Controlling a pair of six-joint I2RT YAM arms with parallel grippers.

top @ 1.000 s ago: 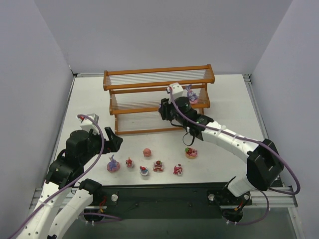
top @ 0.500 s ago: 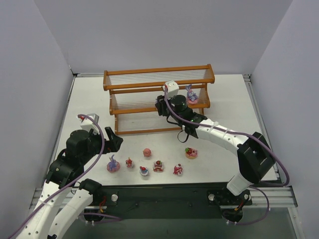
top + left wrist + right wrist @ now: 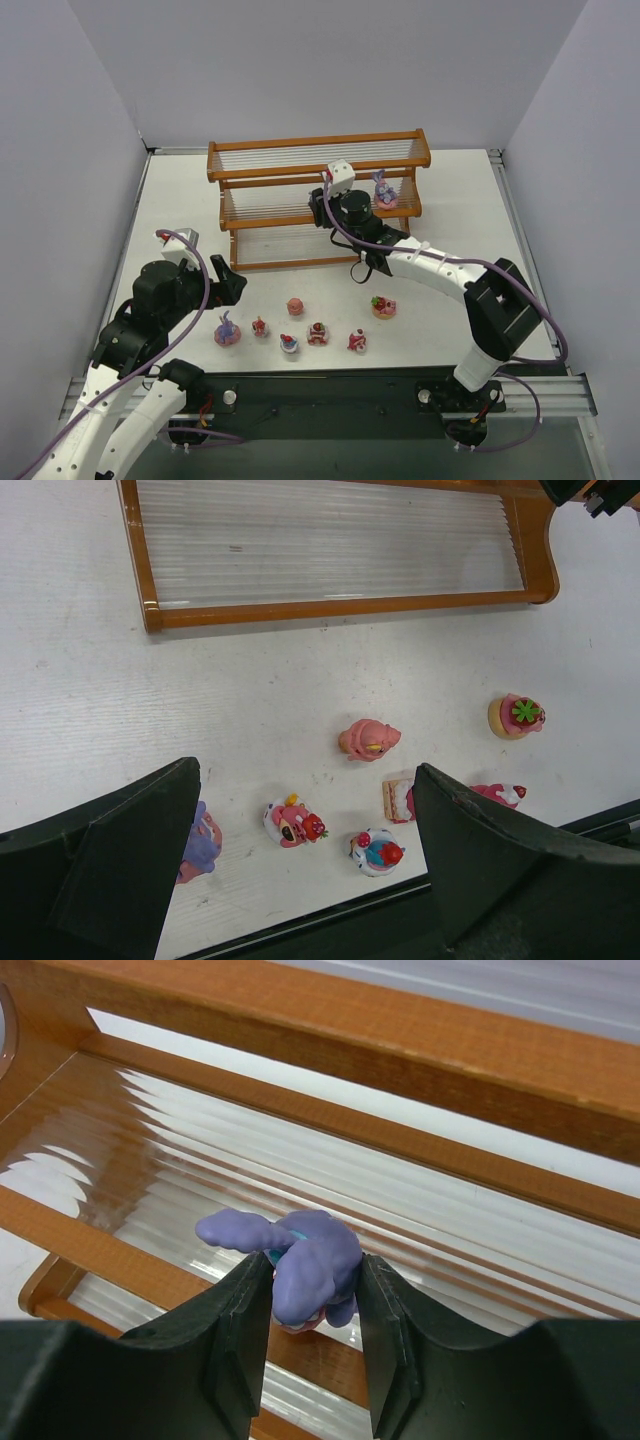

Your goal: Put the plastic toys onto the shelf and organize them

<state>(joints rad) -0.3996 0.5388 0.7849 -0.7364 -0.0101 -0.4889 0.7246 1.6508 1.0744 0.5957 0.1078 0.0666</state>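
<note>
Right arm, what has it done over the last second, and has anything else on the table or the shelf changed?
The right gripper, shut on a purple bunny, slid left along the middle tier of the shelf, and its elbow swung left with it. The left gripper, open, the other bunny on the shelf and the seven toys on the table stayed put.

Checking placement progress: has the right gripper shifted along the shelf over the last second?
Yes. The right gripper, shut on a purple bunny, has slid left along the shelf, away from the placed bunny near its right end.
</note>
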